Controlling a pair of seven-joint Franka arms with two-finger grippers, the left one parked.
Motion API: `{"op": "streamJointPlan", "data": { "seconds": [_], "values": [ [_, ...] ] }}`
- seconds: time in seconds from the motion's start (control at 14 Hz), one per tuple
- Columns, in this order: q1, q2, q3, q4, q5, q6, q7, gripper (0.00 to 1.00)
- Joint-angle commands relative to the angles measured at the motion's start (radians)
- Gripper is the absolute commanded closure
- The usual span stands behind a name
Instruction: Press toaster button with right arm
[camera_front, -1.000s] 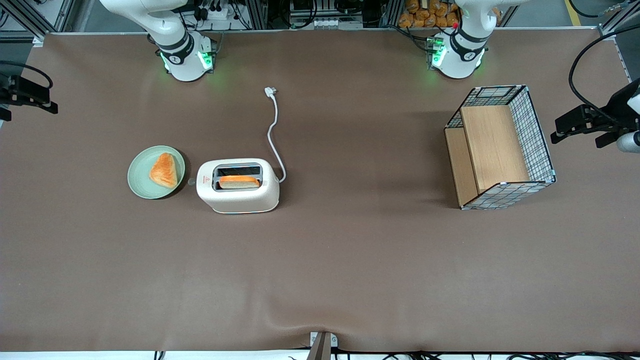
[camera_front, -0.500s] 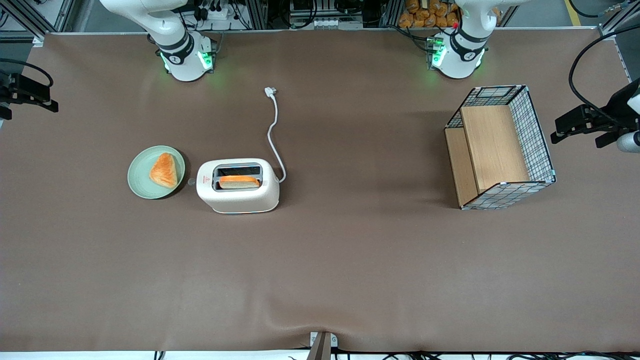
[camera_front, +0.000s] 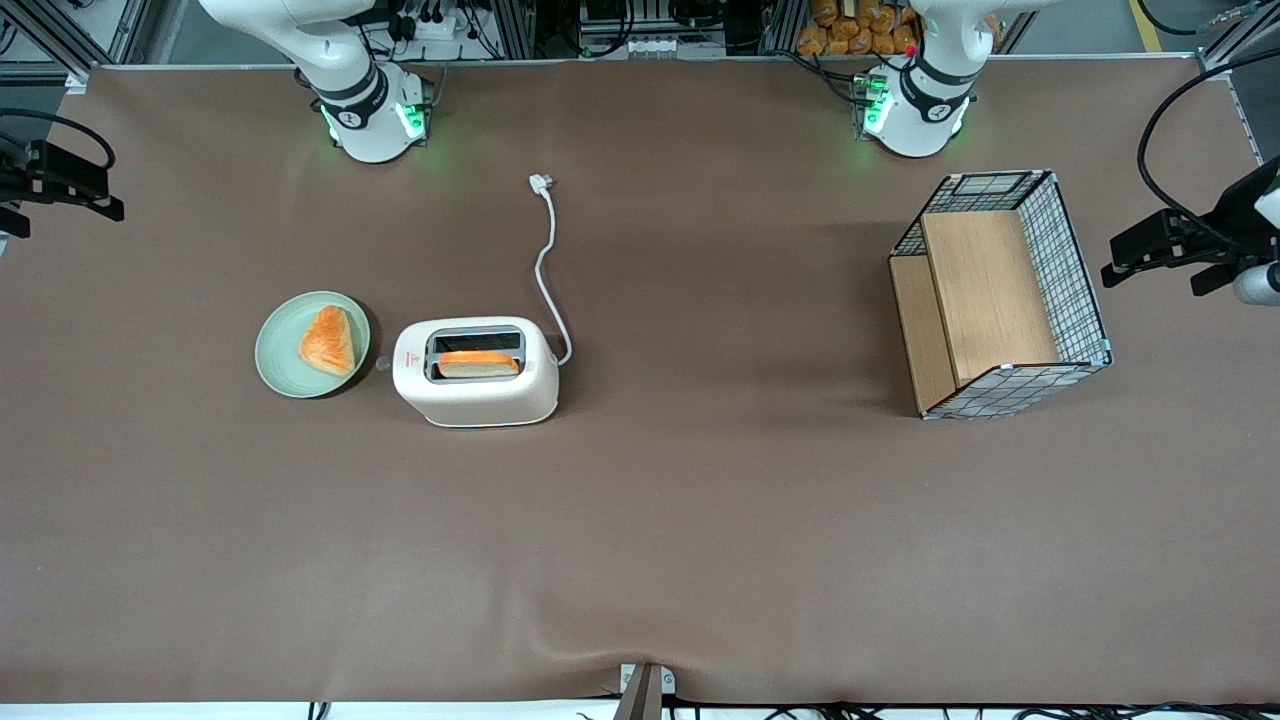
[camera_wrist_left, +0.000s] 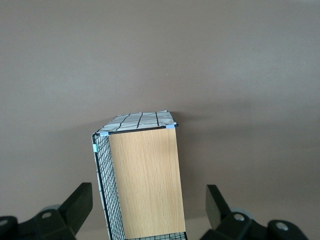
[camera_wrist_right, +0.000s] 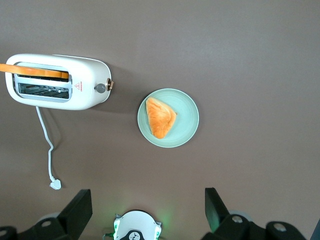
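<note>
High above the working arm's table end, spread hand slightly nearer the toaster.

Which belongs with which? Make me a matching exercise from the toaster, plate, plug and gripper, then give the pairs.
1 toaster
2 plate
3 plug
4 gripper

A carries a pastry
B open, at the working arm's end, touching nothing
C holds a bread slice in one slot
D lies on the table, farther from the front camera than the toaster

Pairs: 1-C, 2-A, 3-D, 4-B
</note>
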Motion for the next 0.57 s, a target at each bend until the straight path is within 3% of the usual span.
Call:
{"op": "streamJointPlan", "data": {
  "seconds": [0.0, 0.5],
  "values": [
    [0.014, -0.013, -0.002, 0.004, -0.010, -0.007, 0.019, 0.00],
    [0.014, -0.030, -0.001, 0.005, -0.011, 0.010, 0.017, 0.00]
  ]
}}
